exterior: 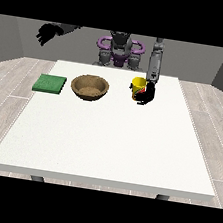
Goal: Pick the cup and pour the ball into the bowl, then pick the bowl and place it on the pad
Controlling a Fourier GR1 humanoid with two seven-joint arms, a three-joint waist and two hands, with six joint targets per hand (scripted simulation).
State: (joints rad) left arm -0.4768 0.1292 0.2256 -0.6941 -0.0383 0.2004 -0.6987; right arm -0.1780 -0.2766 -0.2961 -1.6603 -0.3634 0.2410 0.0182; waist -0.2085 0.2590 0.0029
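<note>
- grey metallic torso (120, 48); purple rings at the hips
- grey segmented forearm (154, 64)
- black hand at the view's right (147, 94); black hand at the view's left (46, 33)

1. From my station the light looks even and fairly bright. It is diffuse, and I can pick out no single source.
2. The white table (108, 143) is the brightest surface, but it does not blow out. I see no glare or hot spots on it.
3. Shadows are faint. A soft dark edge sits under the brown bowl (90, 87), and there is a slight one beside the yellow cup (137, 85).
4. The black hand at the view's right (147, 94) reads as a dark blot, its surface detail lost in the shade.
5. The grey walls behind look dimmer than the floor.
6. The table edges run straight, with no bending at the borders.
</note>
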